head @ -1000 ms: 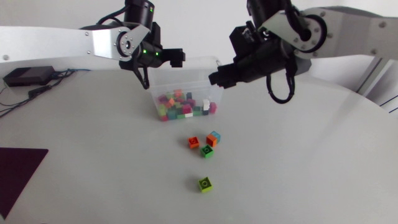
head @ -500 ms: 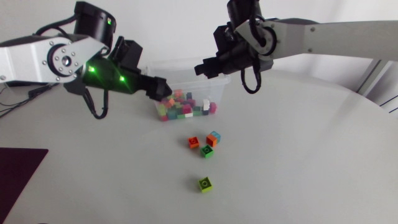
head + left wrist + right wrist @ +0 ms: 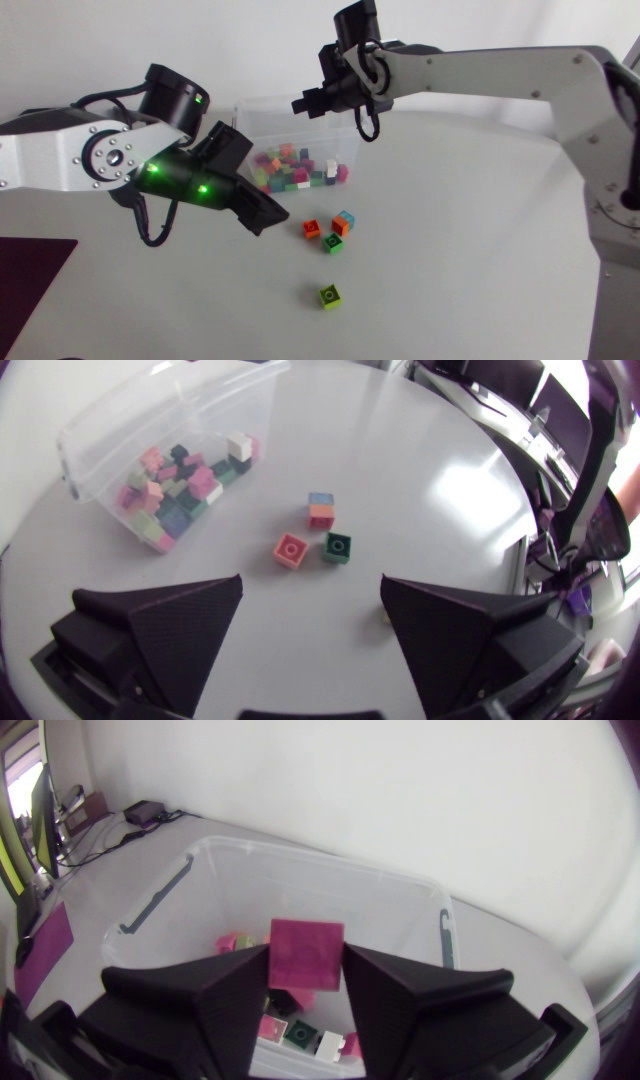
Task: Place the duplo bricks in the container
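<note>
Right gripper (image 3: 305,982): clamped on a magenta brick (image 3: 305,953), one finger on each side, held over the open container (image 3: 300,855). In the head view this gripper (image 3: 305,103) sits at the container's far rim (image 3: 270,100), and the brick it carries cannot be made out there.

Left gripper (image 3: 310,585): fingers spread wide, nothing between them. Ahead of it on the worktop (image 3: 430,480) lie a red-orange brick (image 3: 290,549) and a dark green brick (image 3: 337,546), just beside each other. A blue-on-orange stack (image 3: 320,510) lies just past them.

A lime brick (image 3: 329,295) lies apart from that group. In the left wrist view it is mostly hidden behind a finger.

Container: clear plastic, rectangular, rounded corners, holding a heap of mixed-colour bricks (image 3: 295,170). Bricks: glossy, square, some with hollow undersides facing up. Worktop: smooth, pale.
</note>
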